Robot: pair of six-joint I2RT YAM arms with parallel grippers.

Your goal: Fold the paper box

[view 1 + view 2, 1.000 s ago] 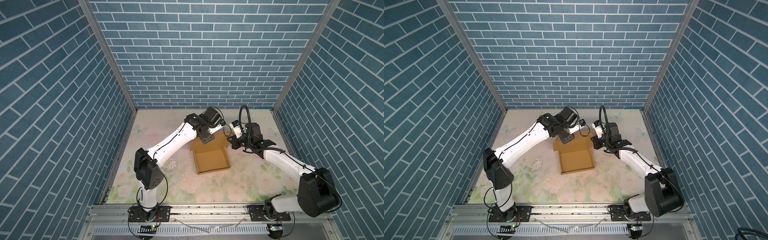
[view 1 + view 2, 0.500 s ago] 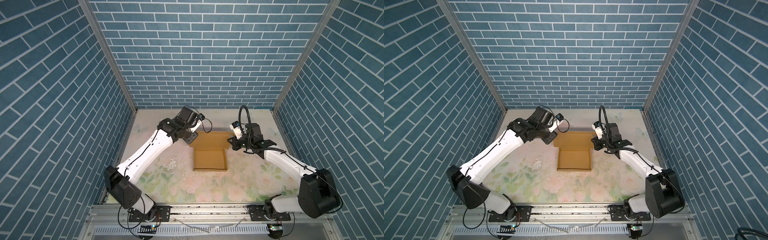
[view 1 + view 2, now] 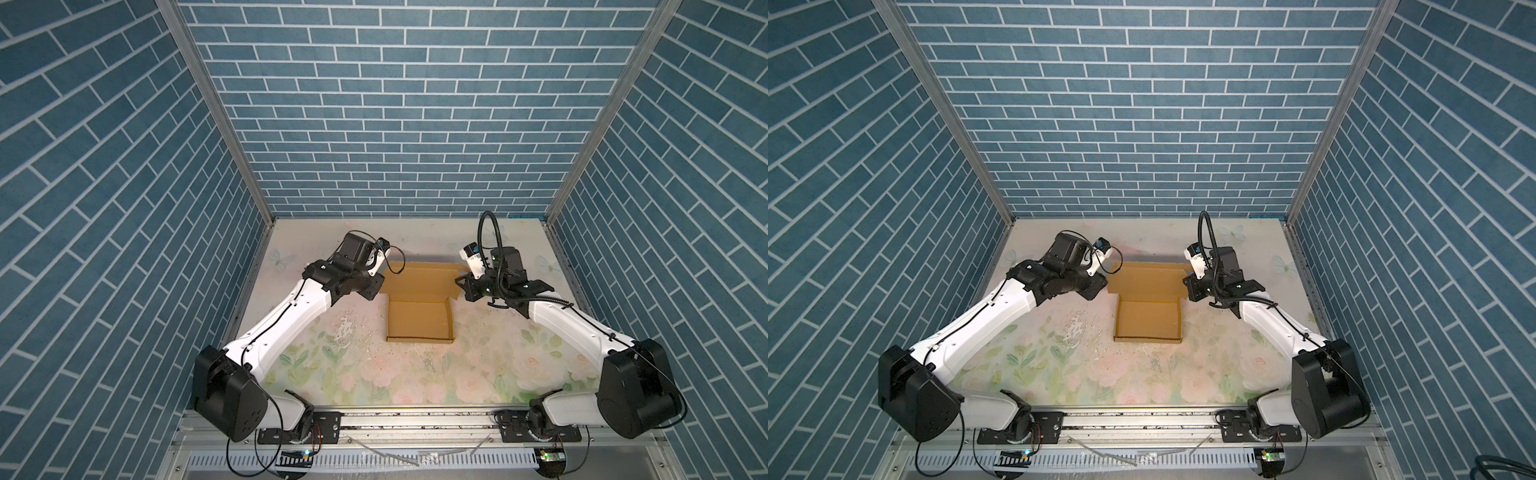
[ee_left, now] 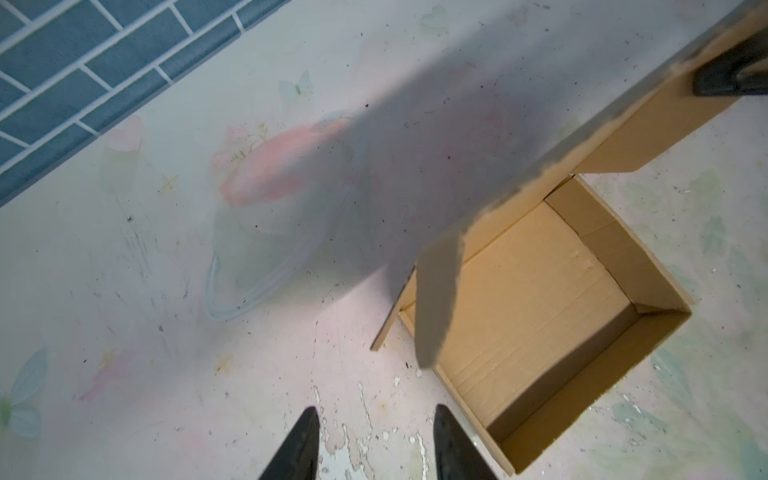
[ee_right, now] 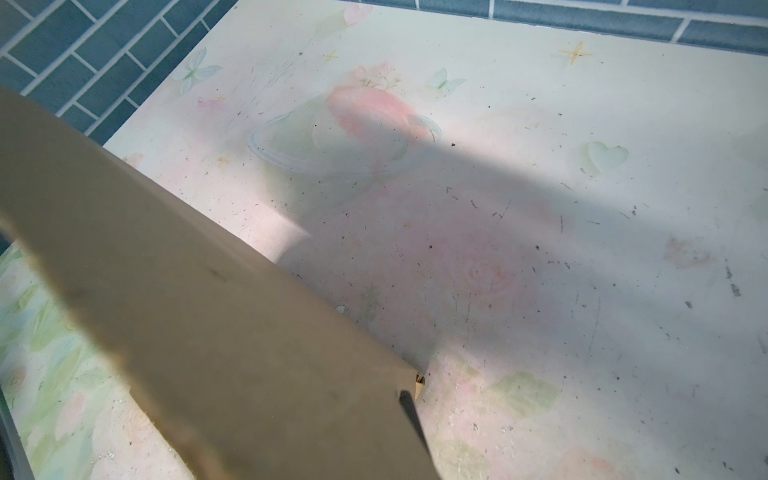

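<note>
The paper box (image 3: 419, 322) is a shallow brown cardboard tray in the middle of the table, seen in both top views (image 3: 1148, 322). Its lid panel (image 3: 419, 279) stands raised at the far side. My right gripper (image 3: 462, 284) is shut on the lid's right end. In the right wrist view the cardboard (image 5: 187, 311) hides all but one dark finger (image 5: 411, 419). My left gripper (image 3: 375, 289) hangs by the box's far left corner, apart from it. The left wrist view shows it open (image 4: 376, 415) over bare mat, with the box (image 4: 540, 311) to one side.
The table carries a pale floral mat (image 3: 415, 386) with a worn, flaking patch (image 3: 345, 328) left of the box. Blue brick walls (image 3: 395, 124) close in the back and both sides. A metal rail (image 3: 415, 415) with both arm bases runs along the front edge.
My left gripper has left the lid and drawn back to the left, now beside the box. The box has turned square to the front edge. The right gripper has kept its hold.
</note>
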